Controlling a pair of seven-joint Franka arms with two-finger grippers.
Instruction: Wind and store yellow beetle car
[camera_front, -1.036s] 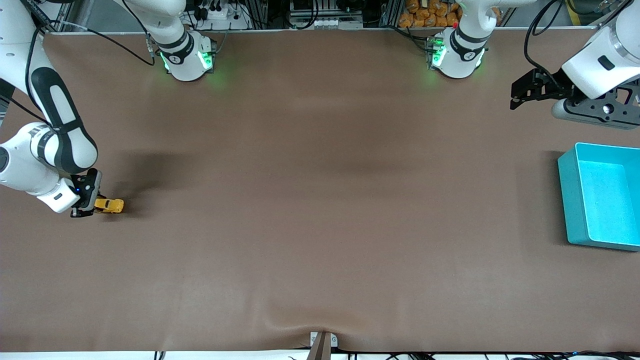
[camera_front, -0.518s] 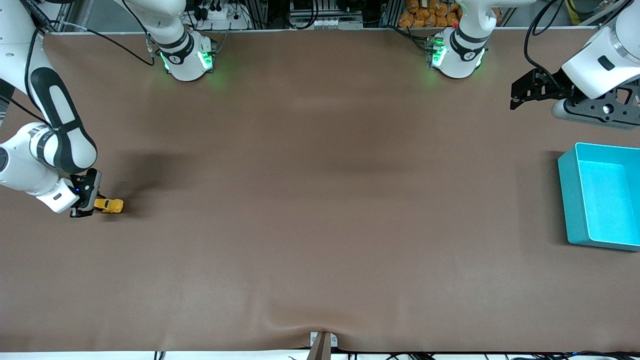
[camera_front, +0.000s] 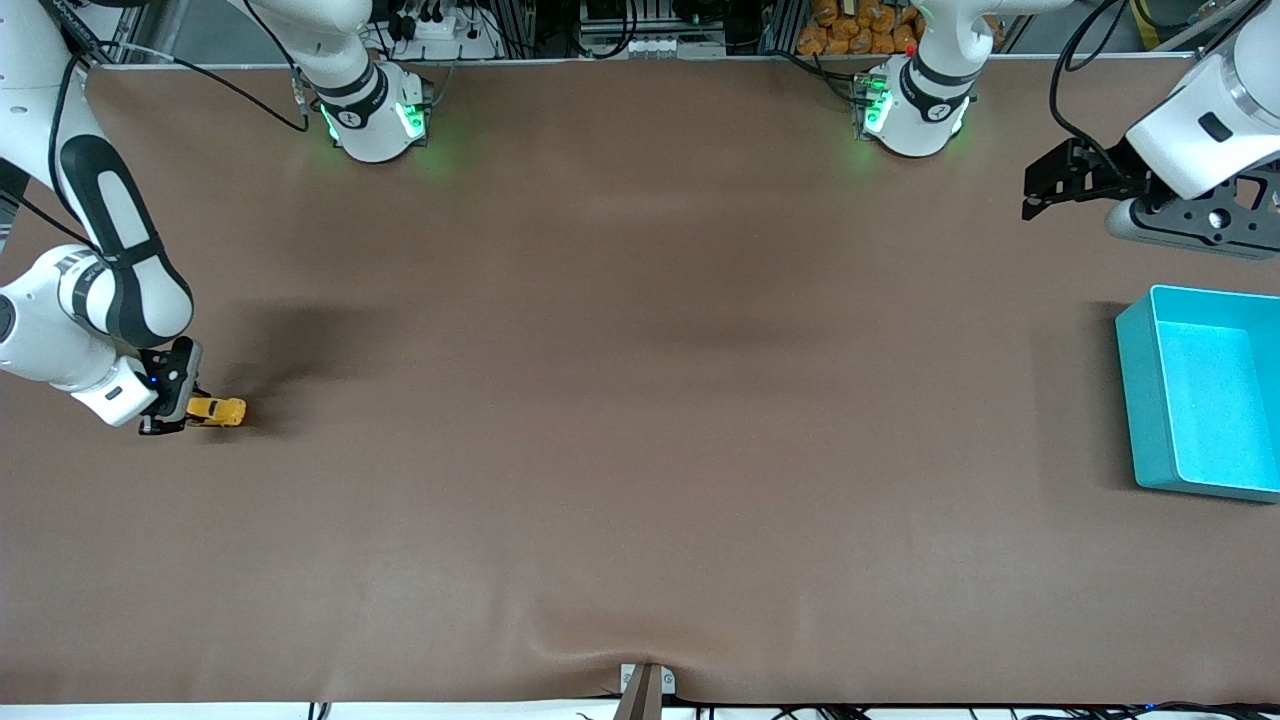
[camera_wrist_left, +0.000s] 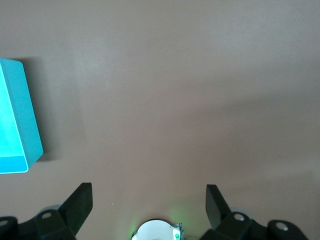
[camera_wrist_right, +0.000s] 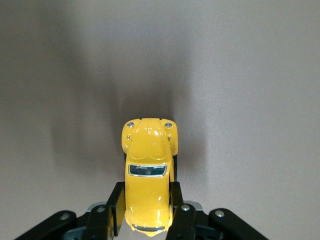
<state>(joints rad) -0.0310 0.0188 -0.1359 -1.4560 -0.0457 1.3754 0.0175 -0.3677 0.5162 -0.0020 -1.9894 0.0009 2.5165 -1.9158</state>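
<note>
yellow beetle car (camera_front: 219, 411): down at the right arm's end of the table, wheels on the brown surface, its nose pointing out away from the gripper toward the table's middle; in the right wrist view the car (camera_wrist_right: 147, 172) shows two small round headlights and a dark windscreen.
right gripper (camera_front: 166, 405): low at the table and clenched on the rear half of the car, one black finger (camera_wrist_right: 116, 207) pressed to each flank.
left gripper (camera_front: 1040, 190): up in the air over the left arm's end of the table, above the bare surface just farther from the front camera than the bin; its two black fingers (camera_wrist_left: 80, 204) stand wide apart with nothing between them, and this arm waits.
teal bin (camera_front: 1135, 380): one, rectangular and open-topped, at the left arm's end of the table, well apart from the car.
writing: none readable on the car or the bin.
count: one car, one bin, two arms, two bases glowing green.
surface: one brown mat (camera_front: 640, 400) covers the whole table, with a small ripple at the edge nearest the front camera.
room: cables, metal framing and a cluster of orange items (camera_front: 850, 30) line the edge where the bases stand.
</note>
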